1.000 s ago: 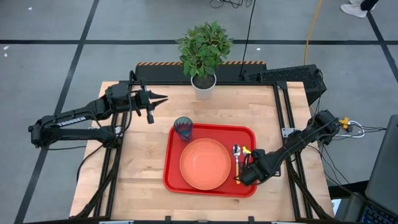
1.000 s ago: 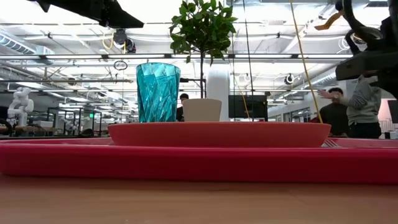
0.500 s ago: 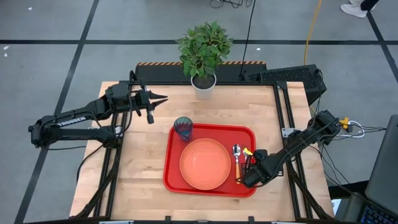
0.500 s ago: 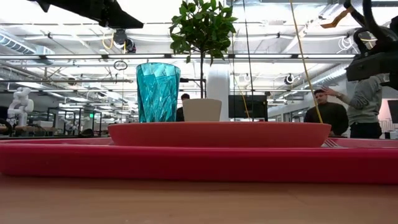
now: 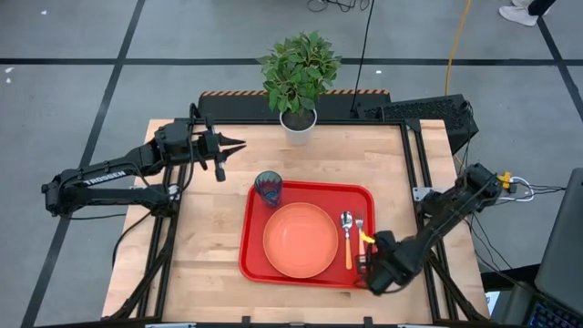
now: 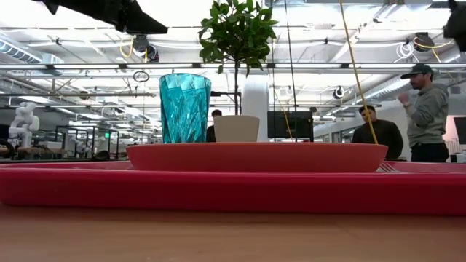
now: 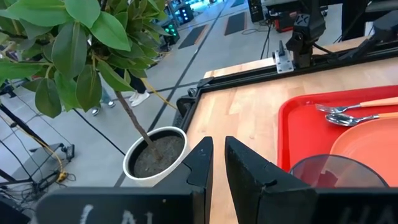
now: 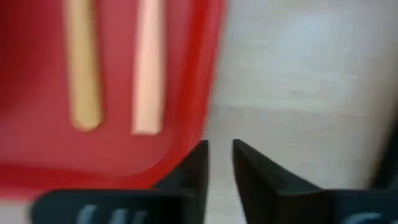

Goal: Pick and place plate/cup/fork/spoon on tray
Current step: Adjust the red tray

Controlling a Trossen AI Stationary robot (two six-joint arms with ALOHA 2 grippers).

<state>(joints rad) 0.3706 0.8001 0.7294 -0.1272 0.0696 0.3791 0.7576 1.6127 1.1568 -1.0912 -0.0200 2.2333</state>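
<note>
Tray [image 5: 250,264] contents look complete: the bright red tray lies on the wooden worktop [image 5: 205,228] and carries all four pieces. Going left to right in the high view, the left hand [image 5: 235,144] hovers over the worktop's far left part, near the potted plant [image 5: 298,77] and well apart from the tray, its fingers pressed nearly together with only a thin slit between them and holding nothing. White lettering runs along that arm, but I cannot read it with confidence.

Next comes the cup [image 5: 268,189], standing upright in the tray's far left corner; it looks like light, thin, faceted plastic, probably slippery, so a grip across its wall near the rim would suit it. The plate [image 5: 301,240] sits flat mid-tray, stiff and light by the look of it, best taken at its raised edge. Just beside it lie the spoon [image 5: 347,235] and then the fork [image 5: 360,230], side by side with handles toward the near edge. Both are slim, rigid and low-lying, and the orange handles offer a better hold than the smooth metal ends.

Furthest right, the right hand [image 5: 372,271] hangs over the tray's near right corner, beyond the handle ends, its fingers drawn close with a narrow gap and empty. No labels are legible on the tableware.
</note>
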